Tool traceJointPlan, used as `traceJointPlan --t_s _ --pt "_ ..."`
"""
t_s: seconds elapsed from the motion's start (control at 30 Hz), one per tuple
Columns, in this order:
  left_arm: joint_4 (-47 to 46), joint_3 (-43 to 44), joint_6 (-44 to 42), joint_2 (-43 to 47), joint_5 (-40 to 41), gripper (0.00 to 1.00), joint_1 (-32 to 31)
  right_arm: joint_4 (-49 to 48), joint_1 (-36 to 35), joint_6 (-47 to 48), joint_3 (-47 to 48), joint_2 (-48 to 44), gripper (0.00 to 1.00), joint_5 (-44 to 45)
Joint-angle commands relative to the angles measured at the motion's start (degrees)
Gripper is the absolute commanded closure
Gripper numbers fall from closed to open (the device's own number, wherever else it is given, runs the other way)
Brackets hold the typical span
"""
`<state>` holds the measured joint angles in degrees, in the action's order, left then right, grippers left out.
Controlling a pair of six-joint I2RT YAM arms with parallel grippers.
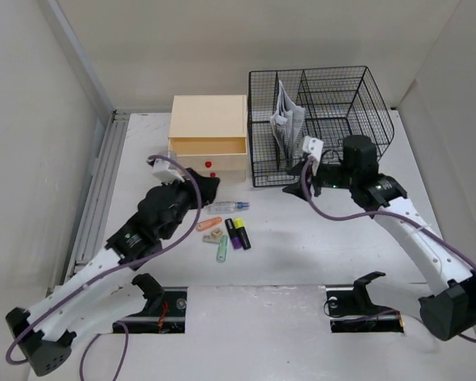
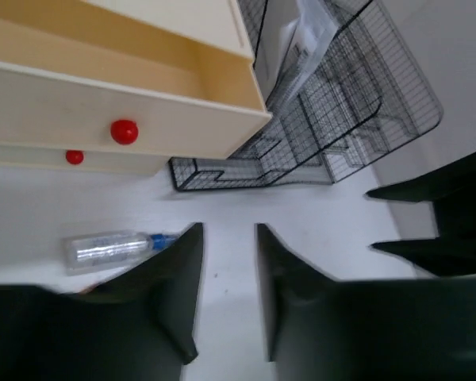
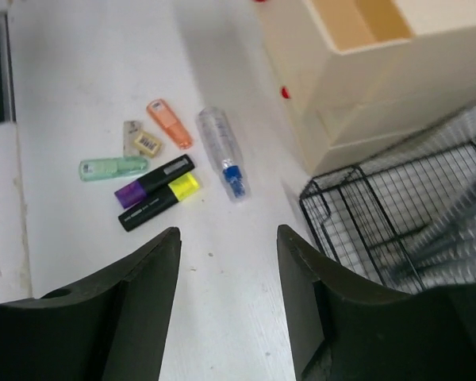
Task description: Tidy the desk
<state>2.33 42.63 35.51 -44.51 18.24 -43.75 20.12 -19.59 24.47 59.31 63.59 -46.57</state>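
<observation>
on the white counter point(image 1: 317, 246), between the two arms: a loose lot of small stationery.
- clear bottle point(image 3: 219, 147), blue cap
- orange marker point(image 3: 169, 123)
- green marker point(image 3: 111, 167)
- purple highlighter point(image 3: 151, 181) and yellow highlighter point(image 3: 159, 200), side by side
- small labelled tab point(image 3: 143, 141)

behind the lot: cream drawer box point(image 1: 208, 119), top drawer point(image 1: 208, 146) pulled out, beside a black wire rack point(image 1: 333, 103) holding papers.

left pincer point(image 2: 228, 238): fingers apart, empty, near the bottle.
right pincer point(image 3: 228, 238): fingers apart, empty, by the rack's front corner.

handling note: probably one loose piece goes to the open drawer. straddle its narrow width, clear of its neighbours. the round bottle may roll.
</observation>
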Motion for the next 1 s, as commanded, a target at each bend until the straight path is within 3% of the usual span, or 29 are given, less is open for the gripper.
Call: traceJointPlan --t_s 0.0,0.03,0.07,0.13,0.3,0.4,0.7,0.8,0.97 --pt "4.16 0.96 0.01 7.32 1.53 0.77 -0.90 1.15 -7.01 12.34 0.02 2.31 0.43 6.56" --pt "5.22 1.66 -0.96 10.47 2.23 0.89 -0.90 1.15 -11.65 14.10 0.02 3.11 0.46 10.84" --pt "6.54 2.27 -1.66 11.80 2.76 0.95 -0.90 0.63 -13.78 15.94 -0.85 4.07 0.49 12.88" --pt "10.91 4.56 -3.33 14.35 5.21 0.96 -0.90 -0.07 -17.39 20.17 -1.91 8.02 0.55 17.97" --pt "17.44 7.47 -7.90 17.79 9.53 0.79 -0.90 -4.81 -23.64 21.94 1.15 18.48 0.58 23.62" --pt "18.06 4.75 -7.91 21.56 11.64 0.68 -0.90 -7.46 -25.75 19.22 5.01 24.90 0.53 28.01" --pt "14.81 -0.53 -9.58 27.81 9.98 0.37 -0.90 -5.71 -31.03 18.69 18.11 40.27 0.41 35.40" --pt "14.20 -0.53 -10.37 28.34 9.45 0.32 -0.90 -3.07 -31.56 18.08 22.58 43.71 0.40 35.93" --pt "14.72 -0.53 -10.37 29.66 8.92 0.12 -0.90 -0.78 -32.08 18.07 25.24 48.02 0.39 35.93"
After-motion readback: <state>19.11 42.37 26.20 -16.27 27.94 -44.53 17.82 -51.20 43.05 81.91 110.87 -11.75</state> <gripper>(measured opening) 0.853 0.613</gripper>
